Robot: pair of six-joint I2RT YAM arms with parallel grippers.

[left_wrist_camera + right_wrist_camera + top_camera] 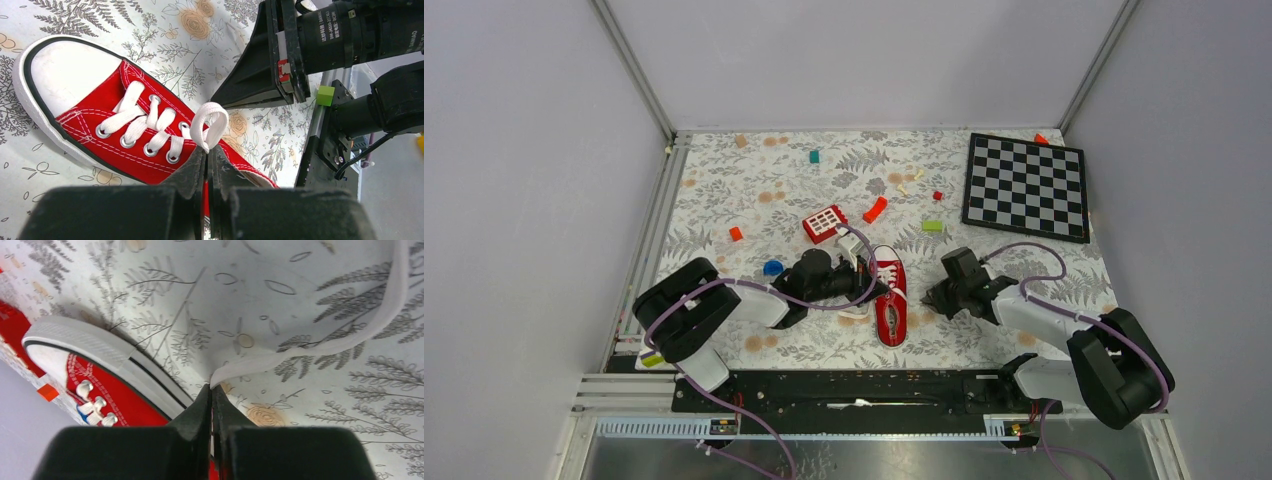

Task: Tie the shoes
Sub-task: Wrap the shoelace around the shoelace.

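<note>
my left gripper is pressed shut, and between its fingertips it pinches a lace loop, a small white bow that stands up just above the tip. under this loop is the shoe, a red canvas sneaker with a white toe cap. the gripper is over its laced part, near the opening.

my right gripper is also closed tight, low over the table. it holds the loose lace, which goes flat from the tip across the fern pattern toward the upper right corner of that wrist view. in the same view the white sole of the shoe lies just beside the tip, not touching it.

from above, the shoe sits on its sole between both grippers, in the near middle of the table, the toe pointing away from the arm bases. a red block with white squares lies near the toe, a chessboard is far at the right.
</note>
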